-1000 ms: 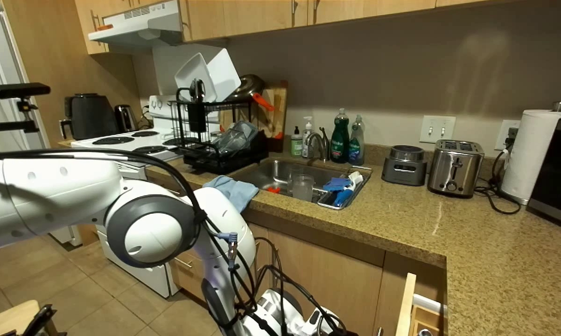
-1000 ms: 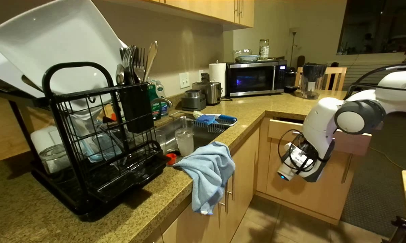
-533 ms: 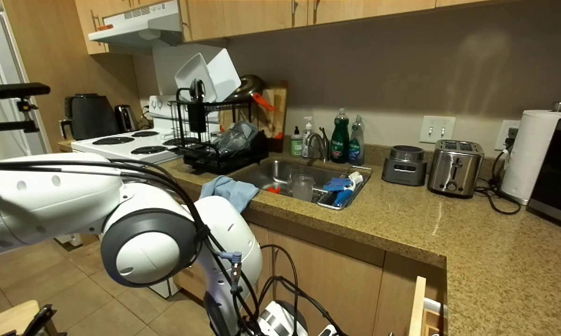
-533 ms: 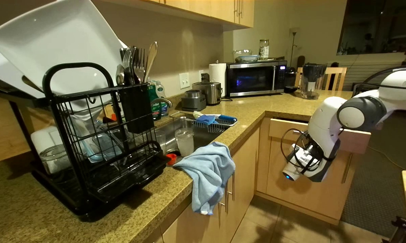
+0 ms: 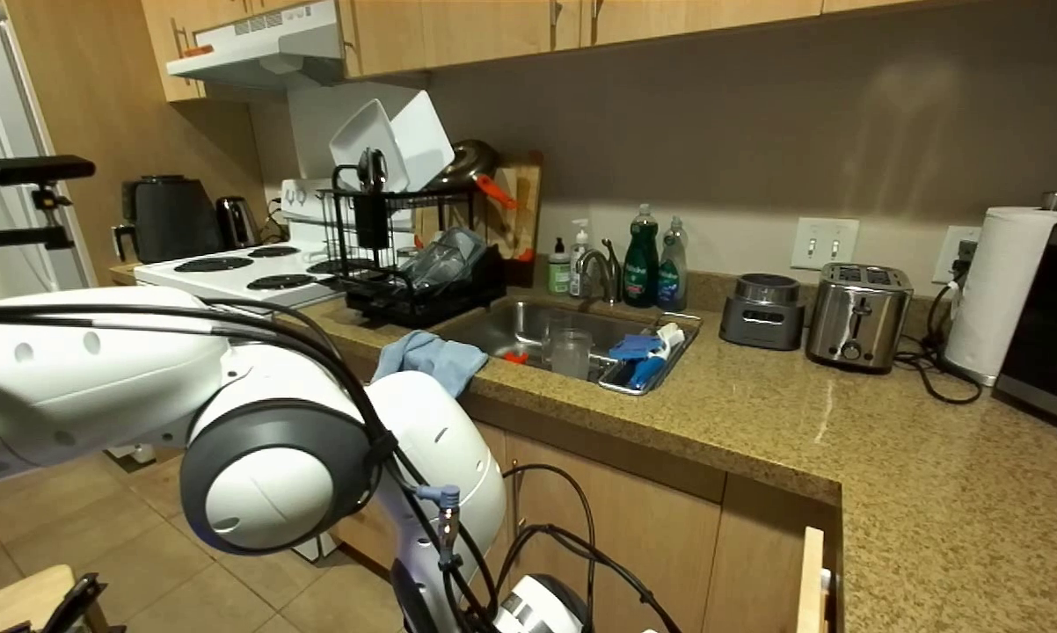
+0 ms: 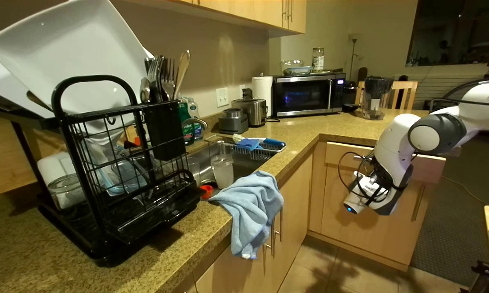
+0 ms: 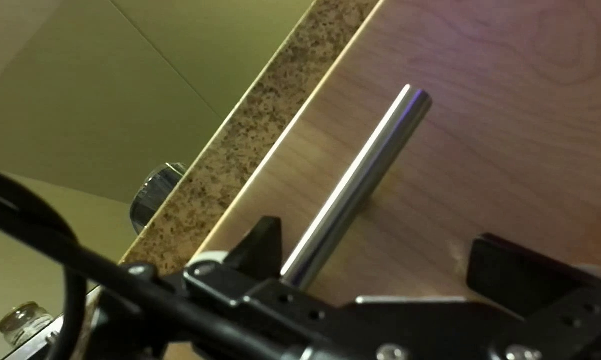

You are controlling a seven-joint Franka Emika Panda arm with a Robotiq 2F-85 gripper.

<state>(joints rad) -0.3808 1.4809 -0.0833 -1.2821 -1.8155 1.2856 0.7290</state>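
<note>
Wrist view | drawer handle [image 7: 356, 189]: long axis slanting, lower left to upper right | hand [image 7: 375, 235]: spread wide

The speckled countertop [image 5: 739, 413] carries a dish rack [image 5: 410, 306], a toaster [image 5: 858, 316] and a microwave [image 6: 305, 95].

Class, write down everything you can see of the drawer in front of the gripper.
The drawer has a flat front that looks like pale wood, its grain visible, with a straight, round metallic bar handle. It sits under the speckled countertop, partly open, its front standing out from the cabinet in both exterior views. Little of its inside shows. In the wrist view the handle appears between the fingers of the open gripper, close to one; whether they touch it cannot be told.
</note>
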